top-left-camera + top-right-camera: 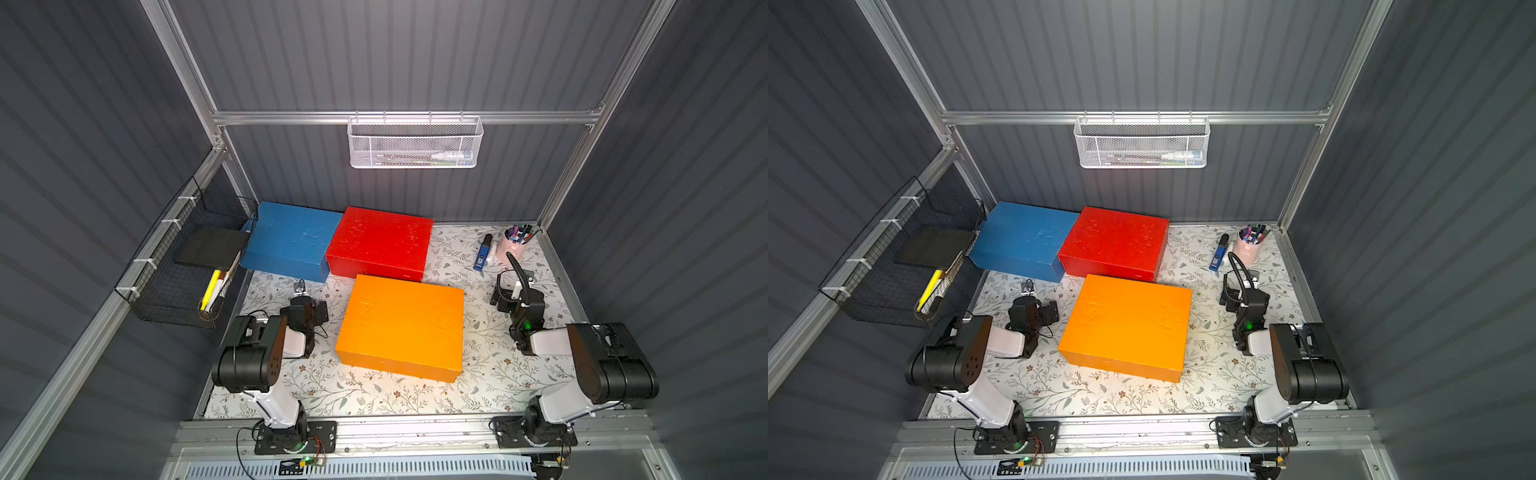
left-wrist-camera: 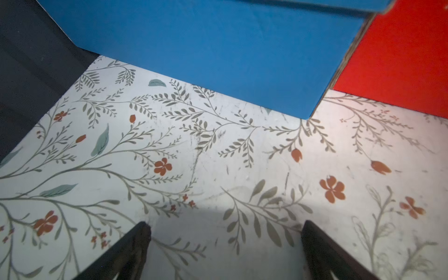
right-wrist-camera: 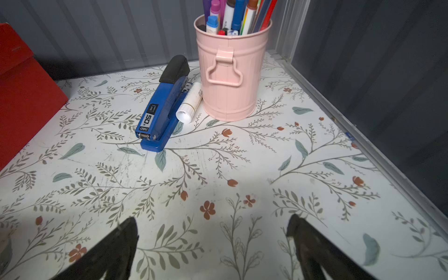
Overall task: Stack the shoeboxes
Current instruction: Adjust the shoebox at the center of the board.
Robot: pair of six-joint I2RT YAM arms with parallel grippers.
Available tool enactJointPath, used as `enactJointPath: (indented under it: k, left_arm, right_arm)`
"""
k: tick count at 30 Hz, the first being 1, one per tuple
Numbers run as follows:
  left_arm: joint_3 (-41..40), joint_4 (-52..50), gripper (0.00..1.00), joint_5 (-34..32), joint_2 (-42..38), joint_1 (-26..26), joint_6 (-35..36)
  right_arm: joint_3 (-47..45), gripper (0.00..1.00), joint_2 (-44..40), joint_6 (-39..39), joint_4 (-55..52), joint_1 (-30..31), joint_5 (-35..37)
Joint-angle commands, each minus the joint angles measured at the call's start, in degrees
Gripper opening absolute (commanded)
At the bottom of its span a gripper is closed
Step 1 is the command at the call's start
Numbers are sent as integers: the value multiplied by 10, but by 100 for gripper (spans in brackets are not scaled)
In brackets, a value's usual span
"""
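Both arms are folded low over the table [image 1: 374, 395], elbows raised near the front edge and forearms reaching toward the back. The left claw [image 2: 225, 244] hovers over bare tabletop just in front of the blue box [image 1: 291, 241]; its two dark fingers [image 2: 131, 249] stand wide apart with nothing between them. The right claw [image 3: 213, 244] points toward the back right corner, its black fingers [image 3: 305, 242] likewise spread wide and empty above the flowered surface.

The three boxes are rectangular, lidded, and coated in rough, bumpy paint. In both top views the blue box lies at the back left corner against the rear wall, and the red box [image 1: 380, 243] sits beside it, touching it along one side. The orange box [image 1: 401, 326] lies in the middle of the table between the two arms, its back edge right up to the red box. None rests on another.

The table wears a white covering printed with leafy twigs and small rust-red flowers. Near the back right corner stand a ribbed pink metal bucket [image 3: 230, 80] full of pens, a blue stapler [image 3: 162, 111], and a white glue stick [image 3: 190, 103] lying between them.
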Motion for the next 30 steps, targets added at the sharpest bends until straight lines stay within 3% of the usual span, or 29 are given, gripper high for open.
enactJointPath:
  k: [1, 30]
  left_arm:
    - [-6, -26, 99, -7, 6, 2, 0]
    - [-6, -23, 99, -8, 6, 1, 1]
  right_arm:
    - [10, 99, -11, -5, -9, 2, -8]
    - [14, 99, -11, -2, -16, 3, 0]
